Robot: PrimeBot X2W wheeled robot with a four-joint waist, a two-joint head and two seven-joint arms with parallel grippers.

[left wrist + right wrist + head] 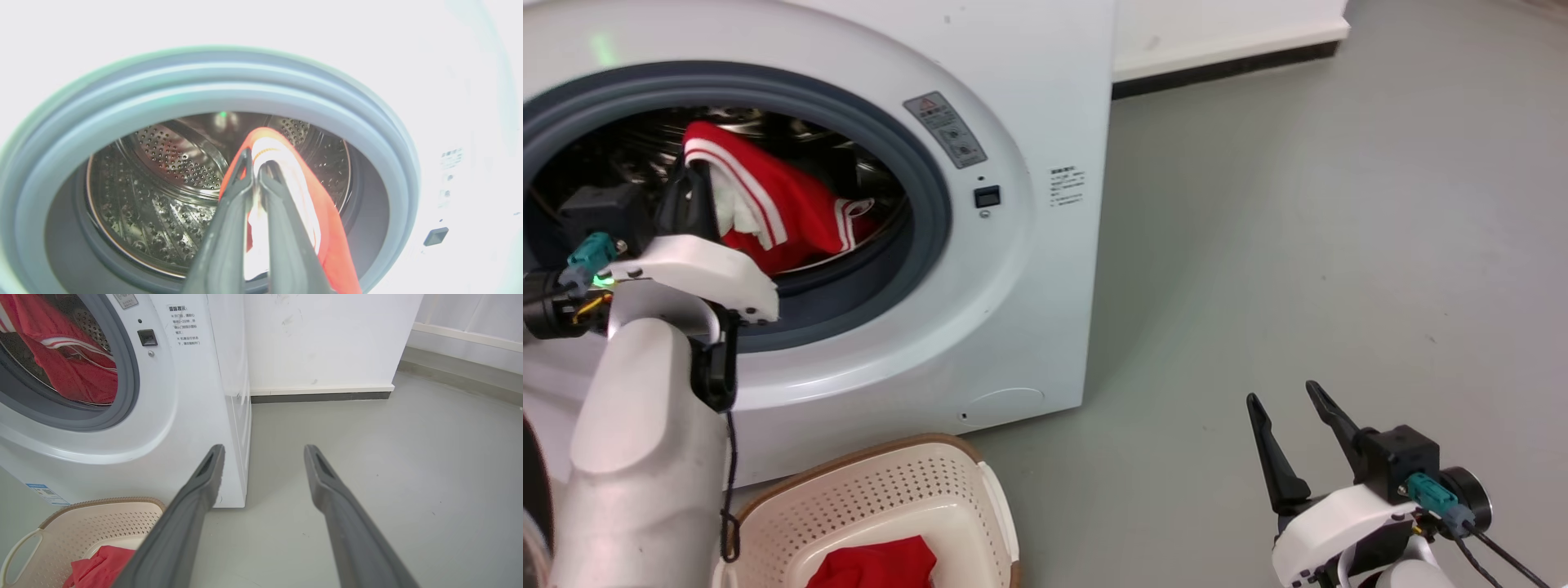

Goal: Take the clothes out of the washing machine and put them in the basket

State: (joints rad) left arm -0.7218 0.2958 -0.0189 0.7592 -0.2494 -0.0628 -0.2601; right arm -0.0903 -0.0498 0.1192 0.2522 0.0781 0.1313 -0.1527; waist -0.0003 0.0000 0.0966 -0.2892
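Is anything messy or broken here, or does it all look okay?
Nothing looks broken or spilled. The only untidy thing is the striped red garment, bunched up and dangling from the left gripper inside the washing machine mouth, with its white lining showing. The plain red garment lies in the basket.

Left jaws pinched, right jaws apart

Smooth grey floor [1298, 245] with a few small dark specks, white washing machine [1045, 310] stood on it at left, cream perforated basket [907, 490] sat on floor just before machine's lower front, white wall [1225, 24] with dark skirting [1225, 72] met floor behind.
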